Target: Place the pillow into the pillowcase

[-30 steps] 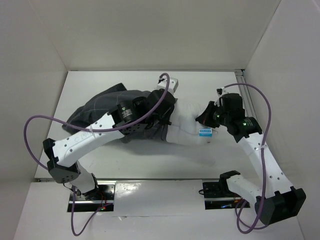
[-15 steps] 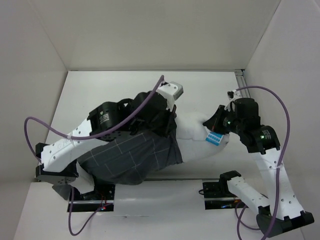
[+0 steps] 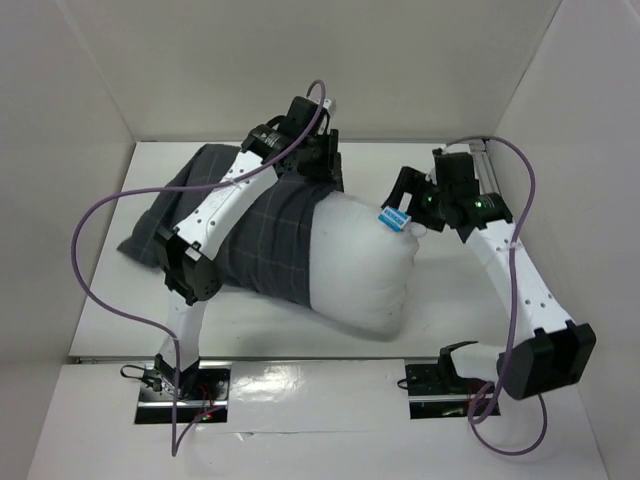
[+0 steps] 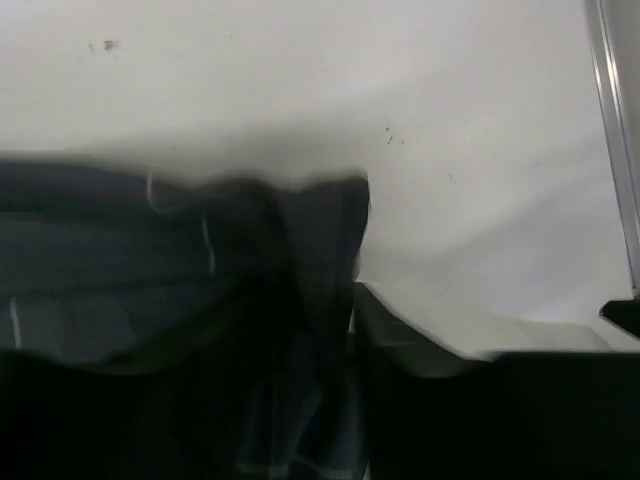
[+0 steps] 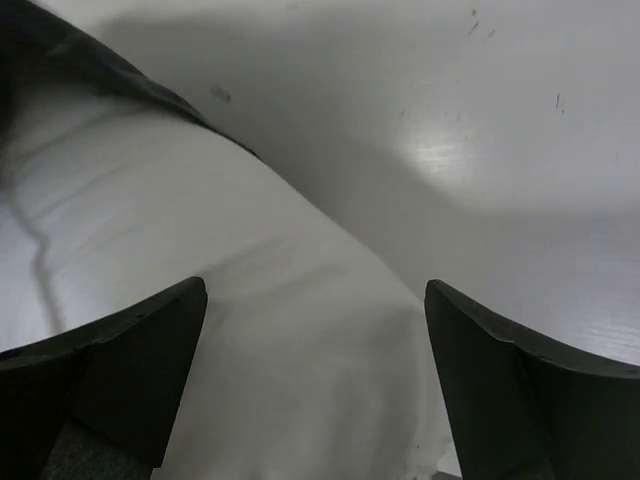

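The white pillow (image 3: pixel 365 270) lies across the middle of the table, its left part inside the dark grey checked pillowcase (image 3: pixel 255 235); its right half sticks out bare. A blue-and-white tag (image 3: pixel 393 217) shows at its far right corner. My right gripper (image 3: pixel 404 196) hangs open just over that corner, and in the right wrist view its fingers (image 5: pixel 140 360) straddle the pillow (image 5: pixel 200 250) without touching. My left gripper (image 3: pixel 318 165) sits at the pillowcase's far edge. Its wrist view shows bright table at the top, with the pillowcase below it and the jaws dark and blurred at the bottom.
White walls close in the table at the back and both sides. A metal rail (image 3: pixel 481 150) runs along the far right edge, also in the left wrist view as a rail (image 4: pixel 610 100). Purple cables (image 3: pixel 100 230) loop off both arms.
The pillowcase has swung from the front edge back to mid-table. The right gripper has opened and let go of the pillow's corner. The left arm has reached to the far side.
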